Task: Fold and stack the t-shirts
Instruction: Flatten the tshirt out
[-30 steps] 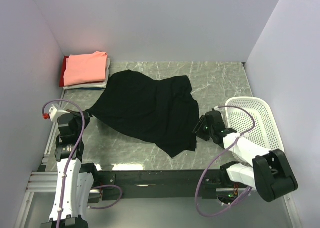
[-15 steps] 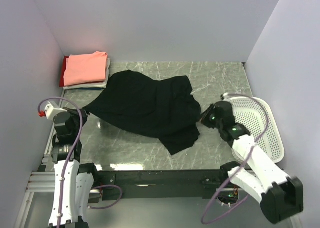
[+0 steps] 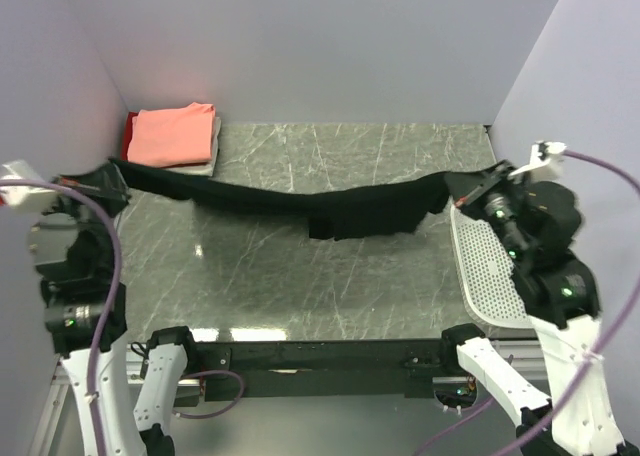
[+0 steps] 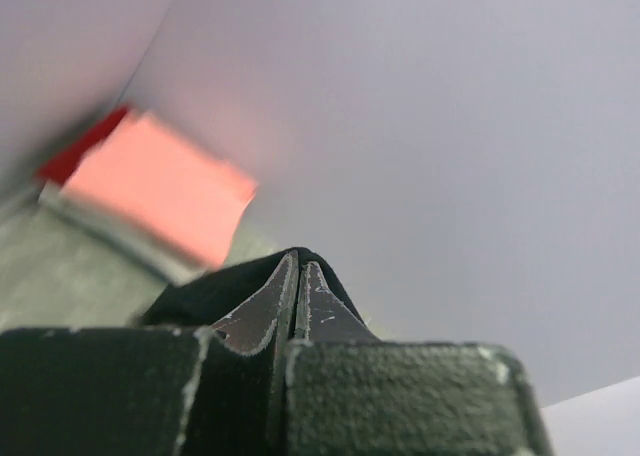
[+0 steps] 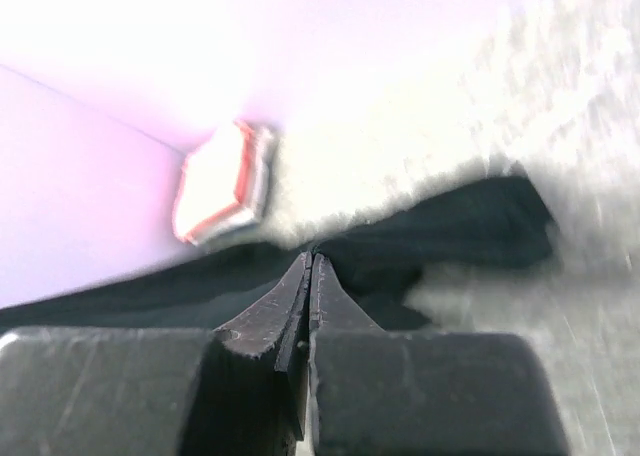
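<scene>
The black t-shirt [image 3: 340, 208] hangs as a long sagging band above the bench [image 3: 300, 286], stretched from near the left edge to near the right edge, its bunched middle drooping lowest. It looks light and utterly limp, so it will likely slump wherever it is unsupported; the sound holds are hem or shoulder corners, kept well apart. The left gripper [image 3: 108, 181] is clamped tight on one end of the cloth and the right gripper [image 3: 455, 186] on the other. The folded stack [image 3: 172, 138], salmon-pink on top, sits in the far-left corner; a white mesh basket [image 3: 490, 266] lies at the right edge.
</scene>
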`<state>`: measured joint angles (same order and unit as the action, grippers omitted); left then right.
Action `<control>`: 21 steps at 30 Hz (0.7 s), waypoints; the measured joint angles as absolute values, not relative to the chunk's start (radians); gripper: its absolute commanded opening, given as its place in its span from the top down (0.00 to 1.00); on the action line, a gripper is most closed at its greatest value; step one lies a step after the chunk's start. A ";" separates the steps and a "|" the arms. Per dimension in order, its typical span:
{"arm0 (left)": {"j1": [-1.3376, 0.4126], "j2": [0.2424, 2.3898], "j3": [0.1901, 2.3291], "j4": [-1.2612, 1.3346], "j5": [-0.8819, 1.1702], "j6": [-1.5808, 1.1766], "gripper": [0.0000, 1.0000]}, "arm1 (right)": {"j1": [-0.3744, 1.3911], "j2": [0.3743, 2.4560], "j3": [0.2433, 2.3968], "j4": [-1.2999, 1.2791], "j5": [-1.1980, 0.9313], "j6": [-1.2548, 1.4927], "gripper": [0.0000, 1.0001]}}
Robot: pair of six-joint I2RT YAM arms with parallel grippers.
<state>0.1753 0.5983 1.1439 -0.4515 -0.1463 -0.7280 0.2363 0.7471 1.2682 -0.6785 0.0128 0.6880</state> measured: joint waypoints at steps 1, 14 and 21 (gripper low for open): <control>0.175 0.614 1.201 -0.455 -0.142 -0.720 1.00 | 0.236 0.754 1.319 -0.693 0.017 0.682 1.00; 0.175 0.896 1.549 -0.314 -0.025 -0.700 1.00 | 0.229 0.994 1.807 -0.742 0.064 0.601 1.00; 0.175 1.308 1.586 -0.064 0.074 -0.751 1.00 | 0.117 1.430 2.043 -0.603 -0.010 0.582 1.00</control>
<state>0.1753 1.3083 1.5864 -0.0635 0.0738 -0.7509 0.1165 1.4300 2.0426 -0.6029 -0.0101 0.5816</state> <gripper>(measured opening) 0.013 0.007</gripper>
